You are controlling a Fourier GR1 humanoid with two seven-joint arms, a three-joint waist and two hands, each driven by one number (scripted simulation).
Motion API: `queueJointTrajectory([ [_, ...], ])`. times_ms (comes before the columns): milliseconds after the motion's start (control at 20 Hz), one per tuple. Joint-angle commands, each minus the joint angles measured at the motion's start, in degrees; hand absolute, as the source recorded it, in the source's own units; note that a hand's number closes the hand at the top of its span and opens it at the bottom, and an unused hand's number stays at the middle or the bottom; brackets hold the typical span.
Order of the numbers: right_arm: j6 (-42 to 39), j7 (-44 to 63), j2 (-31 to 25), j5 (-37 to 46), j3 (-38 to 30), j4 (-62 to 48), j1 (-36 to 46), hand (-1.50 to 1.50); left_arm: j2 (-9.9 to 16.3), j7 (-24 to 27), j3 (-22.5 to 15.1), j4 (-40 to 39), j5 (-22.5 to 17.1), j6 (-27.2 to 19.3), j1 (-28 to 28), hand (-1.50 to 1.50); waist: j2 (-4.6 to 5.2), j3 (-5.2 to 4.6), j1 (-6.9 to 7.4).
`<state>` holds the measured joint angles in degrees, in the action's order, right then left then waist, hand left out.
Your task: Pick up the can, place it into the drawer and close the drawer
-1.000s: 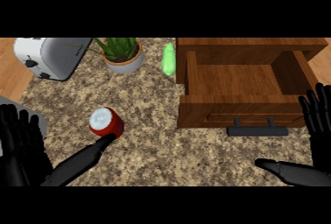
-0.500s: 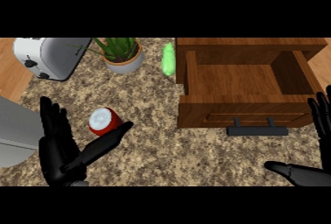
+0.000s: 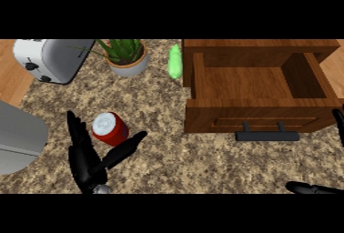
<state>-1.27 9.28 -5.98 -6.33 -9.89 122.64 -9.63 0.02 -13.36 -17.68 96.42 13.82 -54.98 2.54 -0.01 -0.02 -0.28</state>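
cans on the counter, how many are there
1. The red can stands upright left of the open wooden drawer, between the straight fingers and thumb of the left hand. Nothing shows inside the drawer, though its front wall hides part of it.

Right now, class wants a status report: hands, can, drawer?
Left hand open, fingers and thumb straddling the red can, not gripping. Right hand open at the lower right edge. Can upright on the counter. Drawer open, nothing blocking the way.
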Motion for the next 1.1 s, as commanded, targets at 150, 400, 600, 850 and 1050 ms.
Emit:
queueJointTrajectory([
  [150, 2.9, 6.3, 0.0, 2.4, 1.4, 2.0, 6.0, -1.50, 0.0, 12.5, 4.8, -8.7, -12.0, 0.3, -0.7, -1.50, 0.03, -0.05, 0.33],
  [400, -3.3, 1.0, -0.6, -4.1, -4.0, 3.0, -2.5, -1.50, 0.0, 24.9, 6.0, -20.4, -24.6, -1.8, -5.5, -1.50, 0.03, -0.06, -0.39],
  [600, -2.2, 3.8, -1.5, -3.0, -5.4, 3.4, 0.5, -1.50, 0.0, 32.6, 6.9, -21.2, -30.0, 2.1, -1.1, -1.50, 0.00, -0.03, 0.07],
  [850, 1.1, 10.1, -0.6, 0.1, -2.6, 5.9, 4.0, -1.50, 0.0, 41.3, 11.3, -34.5, -38.4, 6.3, -7.2, -1.50, 0.12, -0.09, -0.05],
  [1050, -4.7, 4.3, -1.3, -4.6, -8.2, 3.4, -0.3, -1.50, 0.0, 42.9, 11.4, -33.4, -39.6, 6.9, -5.8, -1.50, 0.00, 0.01, 0.07],
])
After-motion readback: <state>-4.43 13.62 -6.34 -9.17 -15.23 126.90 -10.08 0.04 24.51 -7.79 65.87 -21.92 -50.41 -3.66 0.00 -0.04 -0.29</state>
